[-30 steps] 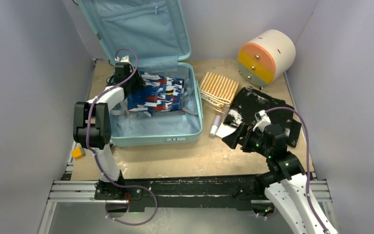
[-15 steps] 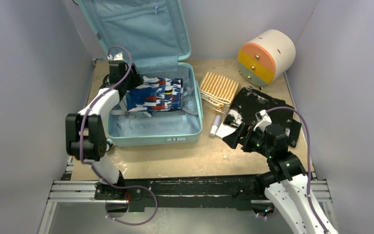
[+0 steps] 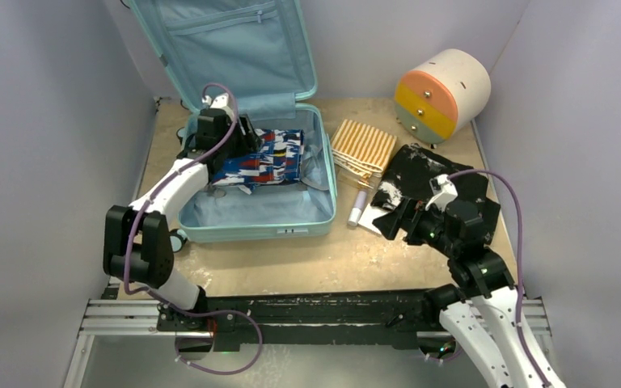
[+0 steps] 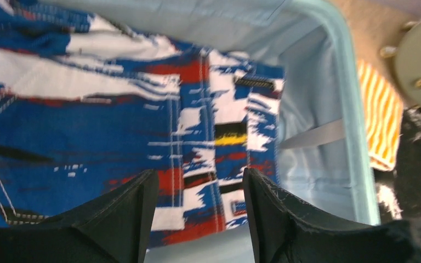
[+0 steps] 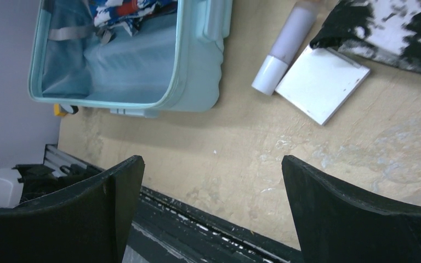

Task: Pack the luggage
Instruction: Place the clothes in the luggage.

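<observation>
Now the left gripper (image 3: pixel 242 137) swings in over clothing already packed
It has shifted from the left wall of the luggage (image 3: pixel 242 208) to hang above the blue patterned garment (image 3: pixel 263 158) lying in the open base, jaws slightly apart and empty, so that item looks placed. The right gripper (image 3: pixel 396 222), spread wide and empty, has edged toward the black garment (image 3: pixel 437 174) on the worktop (image 3: pixel 307 259), probably next to pack
</observation>
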Controlling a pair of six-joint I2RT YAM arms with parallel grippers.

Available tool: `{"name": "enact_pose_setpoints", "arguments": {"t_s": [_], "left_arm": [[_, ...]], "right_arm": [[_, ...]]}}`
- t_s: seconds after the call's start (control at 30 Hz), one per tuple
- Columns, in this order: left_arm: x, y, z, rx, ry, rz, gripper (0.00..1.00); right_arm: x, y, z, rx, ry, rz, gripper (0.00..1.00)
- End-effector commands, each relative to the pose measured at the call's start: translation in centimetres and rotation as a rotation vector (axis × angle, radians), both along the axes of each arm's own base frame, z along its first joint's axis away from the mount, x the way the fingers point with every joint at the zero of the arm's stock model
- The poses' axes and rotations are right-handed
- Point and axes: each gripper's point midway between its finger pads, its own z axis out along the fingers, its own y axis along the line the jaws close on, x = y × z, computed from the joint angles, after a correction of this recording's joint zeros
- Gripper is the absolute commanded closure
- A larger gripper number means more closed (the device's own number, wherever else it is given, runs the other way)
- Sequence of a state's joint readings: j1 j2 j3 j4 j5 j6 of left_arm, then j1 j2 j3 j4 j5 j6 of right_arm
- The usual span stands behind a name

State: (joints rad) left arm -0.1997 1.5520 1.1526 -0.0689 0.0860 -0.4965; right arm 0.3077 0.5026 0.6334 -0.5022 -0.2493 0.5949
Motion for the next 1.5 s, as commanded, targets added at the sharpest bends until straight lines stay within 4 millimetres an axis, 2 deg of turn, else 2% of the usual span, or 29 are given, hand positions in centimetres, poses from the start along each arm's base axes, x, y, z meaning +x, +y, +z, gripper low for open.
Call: {"name": "enact_pose_setpoints", "arguments": {"t_s": [0.0, 0.2, 0.27, 0.3, 0.33, 0.4, 0.53, 0.63, 0.73, 0.87, 0.97, 1.03, 1.17, 1.2, 1.3, 1.4, 1.47], "left_arm": [[-0.5, 0.0, 2.0, -0.019, -0.012, -0.007, 0.39], [-2.5, 1.7, 10.2, -0.006, -0.132, 0.058, 0.3], [-3.8, 2.4, 12.2, -0.043, -0.19, 0.097, 0.24], [-4.6, 2.5, 13.0, -0.073, -0.22, 0.106, 0.14], [-5.3, 2.5, 13.5, -0.112, -0.24, 0.119, 0.04], [-6.7, 3.3, 14.2, -0.174, -0.283, 0.157, 0.03], [-9.3, 0.5, 15.1, -0.193, -0.364, -0.06, 0.03], [-10.1, -1.3, 14.7, -0.166, -0.356, -0.178, 0.05], [-10.7, -1.8, 13.2, -0.127, -0.338, -0.21, 0.06], [-11.6, -2.2, 11.2, -0.124, -0.327, -0.223, 0.06], [-11.8, -2.6, 10.8, -0.121, -0.306, -0.227, 0.08], [-12.1, -2.9, 10.9, -0.119, -0.301, -0.233, 0.08], [-12.6, -3.0, 11.1, -0.104, -0.307, -0.212, 0.1], [-12.6, -2.8, 11.1, -0.103, -0.309, -0.197, 0.1], [-12.6, -2.6, 11.1, -0.114, -0.301, -0.173, 0.1], [-12.7, -2.9, 10.9, -0.132, -0.292, -0.178, 0.1], [-12.7, -3.2, 10.8, -0.149, -0.283, -0.185, 0.1]], "right_arm": [[1.0, -1.4, 3.0, -0.06, -0.087, -0.057, 0.01], [3.3, -5.1, 6.9, -0.133, -0.147, -0.291, 0.01], [4.4, -6.0, 8.5, -0.142, -0.183, -0.363, 0.01], [4.9, -6.4, 9.2, -0.143, -0.199, -0.393, 0.01], [5.3, -6.5, 10.1, -0.148, -0.224, -0.396, 0.01], [6.2, -5.6, 11.9, -0.163, -0.27, -0.339, 0.01], [8.7, -4.3, 15.7, -0.175, -0.413, -0.274, 0.01], [11.4, -3.2, 16.3, -0.198, -0.397, -0.245, 0.01], [14.2, -2.7, 14.6, -0.265, -0.302, -0.24, 0.03], [17.1, -2.3, 11.4, -0.268, -0.219, -0.286, 0.04], [19.1, -2.7, 8.7, -0.306, -0.185, -0.331, 0.05], [19.4, -2.8, 6.6, -0.33, -0.114, -0.344, 0.06], [17.9, -5.4, 3.0, -0.327, -0.011, -0.508, 0.04], [16.8, -6.6, 1.1, -0.303, 0.036, -0.558, 0.03], [14.1, -8.9, -2.7, -0.185, 0.154, -0.689, 0.03], [11.2, -10.3, -5.5, -0.067, 0.229, -0.813, 0.02], [9.8, -10.8, -6.6, 0.026, 0.249, -0.884, 0.02]]}}
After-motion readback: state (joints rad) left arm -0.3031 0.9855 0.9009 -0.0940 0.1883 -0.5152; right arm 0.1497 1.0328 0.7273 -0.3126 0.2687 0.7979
